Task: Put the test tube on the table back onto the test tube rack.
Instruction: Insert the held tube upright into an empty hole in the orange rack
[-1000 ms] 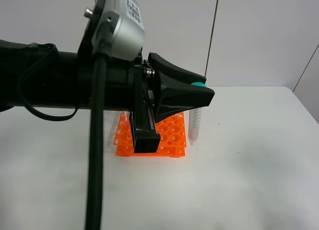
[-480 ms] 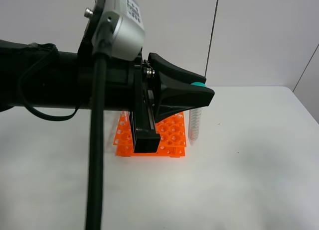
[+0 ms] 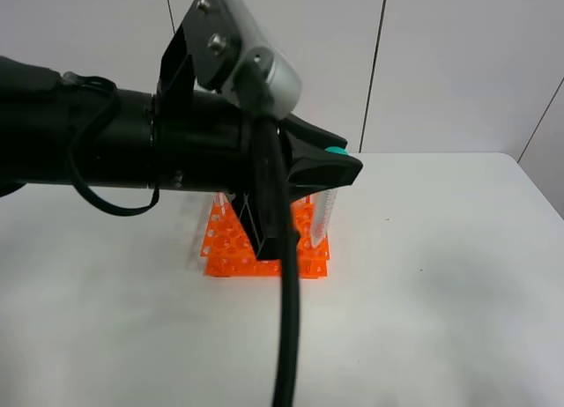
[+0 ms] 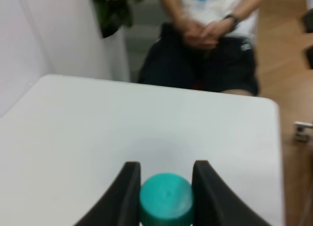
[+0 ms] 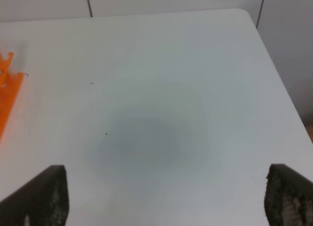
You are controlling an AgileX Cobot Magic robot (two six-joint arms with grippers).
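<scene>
Left end effector is clamped on the teal cap of the test tube. The tube hangs under it, long axis vertical, tip down, clear of the surface. In the high view it sits at the right-hand edge of the test tube rack. We can't tell if the tip lines up with a hole. Our call: centre over a hole, then lower straight down. Right end effector is spread wide, holding nothing, off beside the rack.
</scene>
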